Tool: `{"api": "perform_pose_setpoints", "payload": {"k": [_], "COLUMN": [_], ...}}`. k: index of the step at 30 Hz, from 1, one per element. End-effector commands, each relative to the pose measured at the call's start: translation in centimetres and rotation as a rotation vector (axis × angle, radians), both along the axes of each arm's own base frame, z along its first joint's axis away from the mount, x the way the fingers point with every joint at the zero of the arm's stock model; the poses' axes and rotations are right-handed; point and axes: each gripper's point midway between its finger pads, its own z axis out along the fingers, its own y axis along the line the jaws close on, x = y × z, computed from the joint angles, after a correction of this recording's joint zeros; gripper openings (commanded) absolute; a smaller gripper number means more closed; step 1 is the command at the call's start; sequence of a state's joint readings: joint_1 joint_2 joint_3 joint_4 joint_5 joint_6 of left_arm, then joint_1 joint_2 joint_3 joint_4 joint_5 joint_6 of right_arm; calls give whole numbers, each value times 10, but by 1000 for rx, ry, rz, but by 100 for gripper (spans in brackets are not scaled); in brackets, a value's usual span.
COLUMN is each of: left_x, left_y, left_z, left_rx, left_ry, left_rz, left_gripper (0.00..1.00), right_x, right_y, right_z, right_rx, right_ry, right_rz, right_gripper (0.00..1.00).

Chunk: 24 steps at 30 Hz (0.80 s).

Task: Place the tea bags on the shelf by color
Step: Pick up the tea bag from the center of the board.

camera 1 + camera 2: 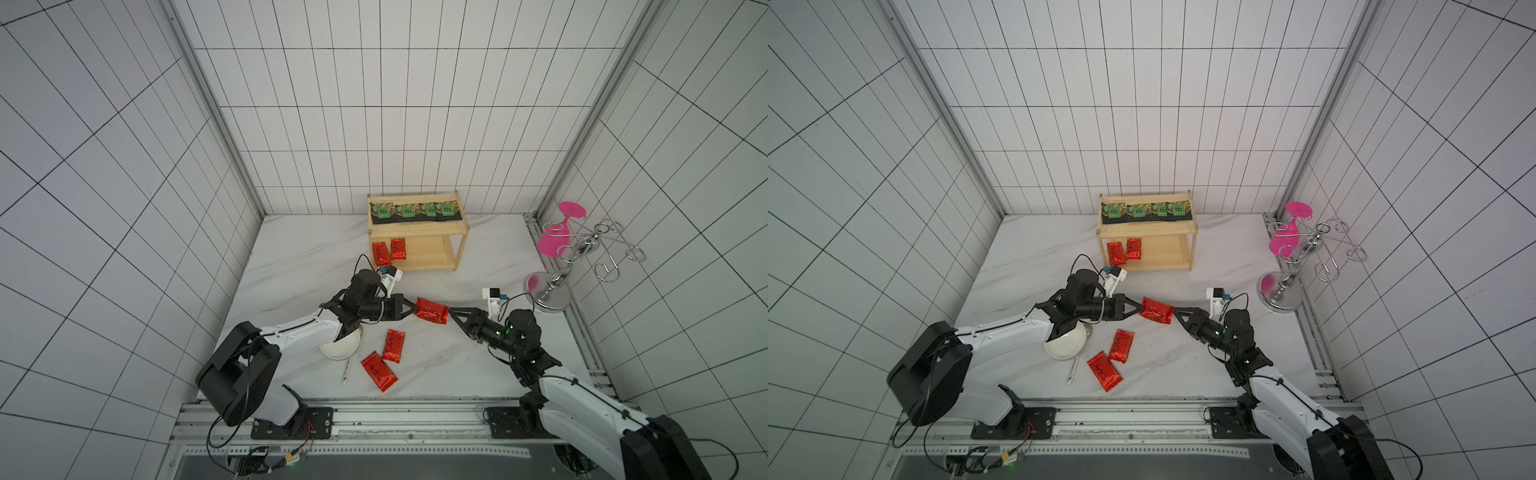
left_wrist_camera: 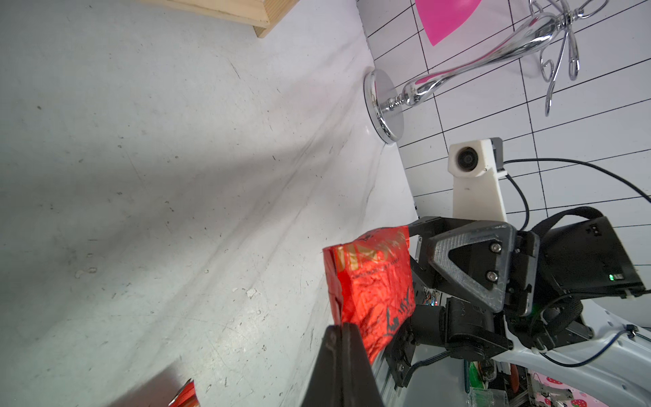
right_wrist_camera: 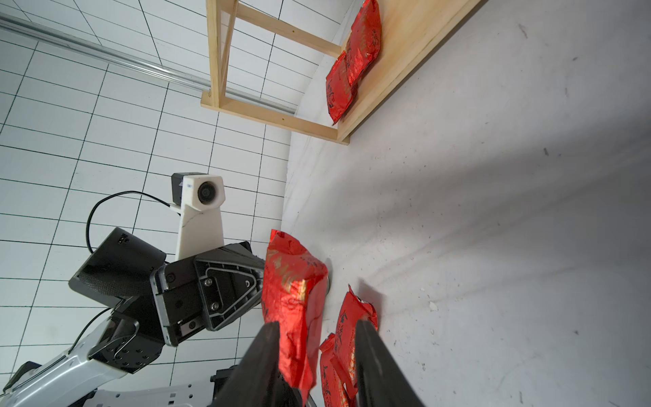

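Handover at centre frame: the left gripper (image 1: 415,309) is clamping tight on one short end of a red pouch (image 1: 432,311) and holding it up off the marble table (image 1: 291,266). In the left wrist view its fingers (image 2: 338,352) are pressing together on the foil's edge. The right gripper (image 1: 451,311) is pointing in from the right of the frame at the pouch's other end with its jaws standing apart (the right wrist view is showing the foil hanging between two spread fingers (image 3: 262,352), with a gap beside the far one), so that claw is released, not gripping. Up at centre in both top views, the shelf (image 1: 428,251) (image 1: 1163,249) is standing near the back wall. Four green-and-black sachets (image 1: 415,212) are lying in a row along its top board, and a pair of shelved red pouches (image 1: 388,251) is lying side by side at the left end of its lower board. Lower centre, two loose red pouches (image 1: 393,345) are lying on the table, one just above the other, close together. A white bowl (image 1: 340,349) is sitting partly under the left arm, and a chrome stand (image 1: 548,291) is standing at the table's right edge.
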<state>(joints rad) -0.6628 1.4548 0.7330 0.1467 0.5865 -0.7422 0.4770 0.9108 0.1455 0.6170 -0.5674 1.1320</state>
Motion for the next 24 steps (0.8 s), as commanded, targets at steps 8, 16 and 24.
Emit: {"api": "perform_pose_setpoints", "payload": {"k": [8,16,24], "left_x": [-3,-1,2], "left_y": [1,-1,-3], "left_z": [14,16,18], "left_rx": [-60,-68,-75], "left_ry": [-32,-39,-38], "left_rz": [-1,4,9], "left_gripper": [0,0,0], "right_x": [-6,-11,-15], "right_y": [11,11,11], "right_z": [5,4,4], "right_rx": [58,72,77], "right_ry": [-9,-1,0], "right_rz": [59,65,75], "right_gripper": [25,21,0]}}
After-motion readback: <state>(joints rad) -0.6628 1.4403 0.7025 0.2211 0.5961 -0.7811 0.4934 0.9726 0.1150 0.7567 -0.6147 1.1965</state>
